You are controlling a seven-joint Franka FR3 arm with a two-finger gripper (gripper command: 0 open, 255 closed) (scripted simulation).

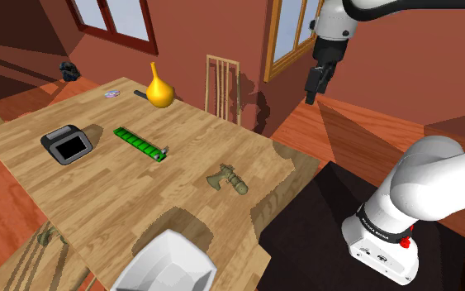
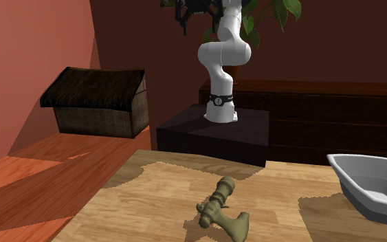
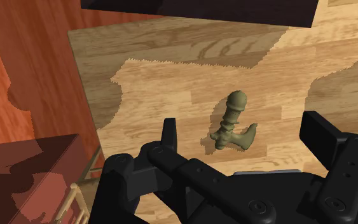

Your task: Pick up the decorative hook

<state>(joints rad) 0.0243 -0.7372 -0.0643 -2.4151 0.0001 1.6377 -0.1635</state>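
Red-brown walls and timber-framed windows (image 1: 111, 21) close in a room with a reddish plank floor (image 1: 329, 136). A pale wooden table (image 1: 98, 194) takes up most of the shoulder view. On it are a yellow gourd-shaped vase (image 1: 159, 88) toward 12 o'clock, a green bar (image 1: 139, 143) and a black device (image 1: 68, 145) toward 10 o'clock, and a grey-white basin (image 1: 171, 263) at 6 o'clock by the near edge.

The decorative hook (image 1: 227, 179), drawn olive green, lies flat on the table near the edge that faces the stand (image 1: 338, 207), apart from everything else. The gripper (image 1: 314, 84) hangs high above the floor just off that table edge. From it, in the shoulder view, the hook sits at about 7 to 8 o'clock and well below. The hook's long axis there runs from roughly 10 to 4 o'clock, with the flared foot at the 10 end and the knobbed tip at the 4 end.

In the wrist view the two black fingers (image 3: 168, 133) stand wide apart with nothing between them but air. The hook shows far beyond them, framed in their gap. Its shank runs nearly square to the line joining the fingers, so I judge a descent with little wrist turn would let them close across the shank.

Nothing is held yet; the reach looks hardly begun.
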